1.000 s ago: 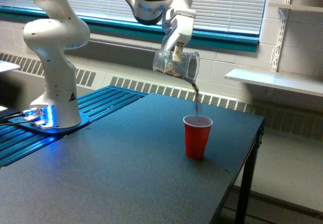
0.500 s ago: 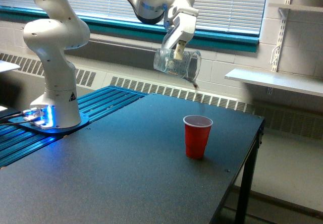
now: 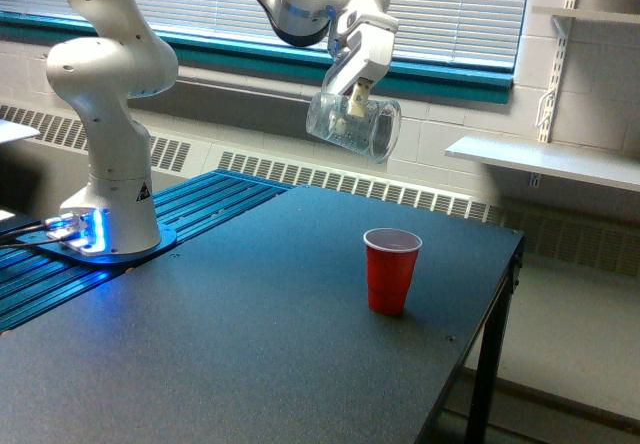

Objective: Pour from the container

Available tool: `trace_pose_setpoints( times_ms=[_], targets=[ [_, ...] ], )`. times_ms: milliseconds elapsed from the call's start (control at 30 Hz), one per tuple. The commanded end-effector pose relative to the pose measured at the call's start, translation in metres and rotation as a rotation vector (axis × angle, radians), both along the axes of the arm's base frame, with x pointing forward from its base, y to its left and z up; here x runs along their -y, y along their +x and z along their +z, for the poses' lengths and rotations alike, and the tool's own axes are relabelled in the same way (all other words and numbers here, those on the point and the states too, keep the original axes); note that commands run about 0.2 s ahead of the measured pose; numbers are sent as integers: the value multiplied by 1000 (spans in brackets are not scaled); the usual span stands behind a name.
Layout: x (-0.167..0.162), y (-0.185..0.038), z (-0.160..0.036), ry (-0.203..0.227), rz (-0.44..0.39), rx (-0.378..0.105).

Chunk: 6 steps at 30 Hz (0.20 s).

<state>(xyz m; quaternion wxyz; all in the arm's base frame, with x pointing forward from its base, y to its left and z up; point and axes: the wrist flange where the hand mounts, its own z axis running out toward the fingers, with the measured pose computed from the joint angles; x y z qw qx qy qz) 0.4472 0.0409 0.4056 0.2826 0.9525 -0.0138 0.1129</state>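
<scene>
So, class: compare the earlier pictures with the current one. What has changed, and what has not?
The dark stream falling into the red cup has stopped, and the tipped glass container now looks empty. The gripper has lifted it slightly, towards the exterior view's right. The cup and the table have not moved.
</scene>
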Motion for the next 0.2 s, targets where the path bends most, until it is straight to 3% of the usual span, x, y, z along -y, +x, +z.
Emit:
trace_pose_setpoints(
  times_ms=[33, 200],
  targets=[
    [-3, -1, 1, 2, 24, -13],
    [0, -2, -1, 15, 25, -9]
  ],
)
